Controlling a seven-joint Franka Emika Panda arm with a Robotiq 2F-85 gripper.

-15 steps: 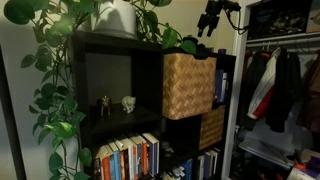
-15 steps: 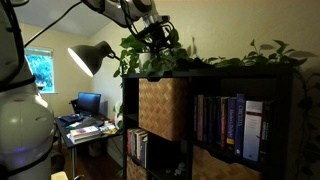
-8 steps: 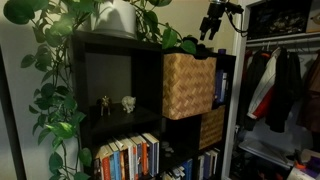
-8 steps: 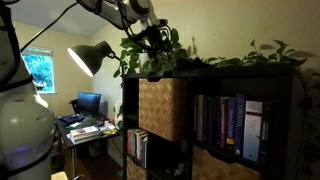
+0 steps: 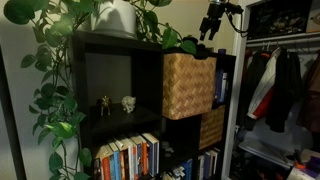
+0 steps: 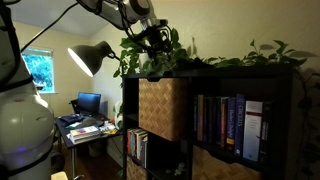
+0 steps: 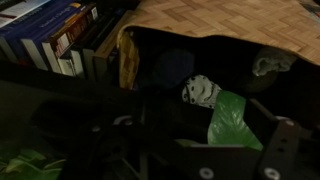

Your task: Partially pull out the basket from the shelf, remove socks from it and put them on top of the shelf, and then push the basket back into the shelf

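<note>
Wrist view — socks (image 7: 200, 92), leaf (image 7: 228, 118); exterior view — open hand (image 5: 210, 28)

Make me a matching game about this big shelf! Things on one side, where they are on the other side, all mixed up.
Things:
1. basket
2. gripper
3. small figurines
4. white plant pot

Places:
A. standing on top of the shelf
B. in the air above the shelf top, open
C. in an upper compartment of the shelf, next to some books
D. in the open compartment beside the basket

Pairs: 1-C, 2-B, 3-D, 4-A
</note>
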